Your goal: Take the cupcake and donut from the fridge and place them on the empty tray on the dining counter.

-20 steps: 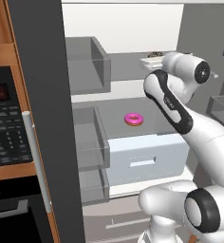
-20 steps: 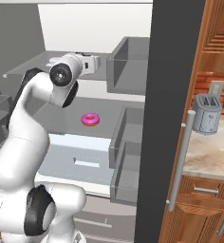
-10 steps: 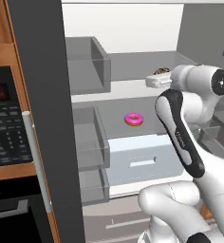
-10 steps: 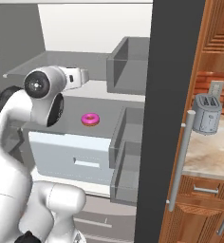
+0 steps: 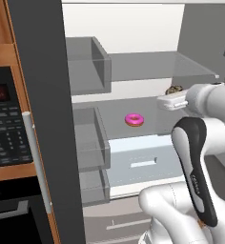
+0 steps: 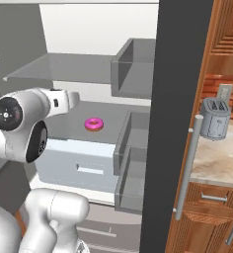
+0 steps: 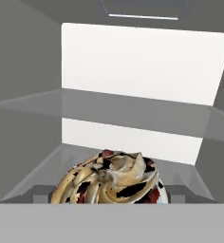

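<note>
Cupcake (image 7: 111, 178) sits off the fridge (image 5: 133, 71) shelf, held in the hand, which looks closed round it (donut (image 5: 134, 119) waits mid-shelf), so I'd guess it's the draw-out step, and next is backing away from the fridge and carrying it to the tray.

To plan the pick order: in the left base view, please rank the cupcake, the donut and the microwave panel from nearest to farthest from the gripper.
1. The cupcake, right at the gripper, held in it, off the shelf.
2. The donut, mid-shelf, left of the gripper.
3. The microwave panel, outside the fridge, far left.
</note>
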Robot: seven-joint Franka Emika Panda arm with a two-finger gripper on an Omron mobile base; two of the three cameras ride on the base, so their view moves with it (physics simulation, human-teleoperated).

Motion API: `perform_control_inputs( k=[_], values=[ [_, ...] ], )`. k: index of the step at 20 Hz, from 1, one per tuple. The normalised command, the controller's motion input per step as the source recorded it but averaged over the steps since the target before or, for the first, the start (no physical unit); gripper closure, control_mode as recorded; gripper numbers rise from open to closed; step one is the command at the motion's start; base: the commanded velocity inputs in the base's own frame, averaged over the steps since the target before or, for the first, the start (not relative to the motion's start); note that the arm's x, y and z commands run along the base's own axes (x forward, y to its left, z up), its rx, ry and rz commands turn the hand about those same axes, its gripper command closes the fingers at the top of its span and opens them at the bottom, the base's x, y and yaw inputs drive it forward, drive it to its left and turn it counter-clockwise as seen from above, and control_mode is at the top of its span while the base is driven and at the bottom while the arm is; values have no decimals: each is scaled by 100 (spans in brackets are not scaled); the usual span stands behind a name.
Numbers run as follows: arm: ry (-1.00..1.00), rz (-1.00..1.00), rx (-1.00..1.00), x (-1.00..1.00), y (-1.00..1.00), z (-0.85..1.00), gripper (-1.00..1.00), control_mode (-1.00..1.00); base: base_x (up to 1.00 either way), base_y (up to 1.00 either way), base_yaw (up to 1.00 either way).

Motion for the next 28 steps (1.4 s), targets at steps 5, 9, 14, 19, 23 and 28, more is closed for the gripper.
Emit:
perform_control_inputs(
  k=[5, 9, 14, 19, 23, 28],
  values=[
    [-1, 0, 0, -8, -2, -8, 100, 100, 0, 0, 0],
    [0, 0, 0, 0, 0, 0, 100, 100, -42, 0, 0],
    [0, 0, 0, 0, 0, 0, 100, 100, -96, 0, 0],
    [0, 0, 0, 0, 0, 0, 100, 100, -100, 0, 0],
    [0, 0, 0, 0, 0, 0, 100, 100, -78, 0, -1],
    [0, 0, 0, 0, 0, 0, 100, 100, -36, 0, -2]
  ],
)
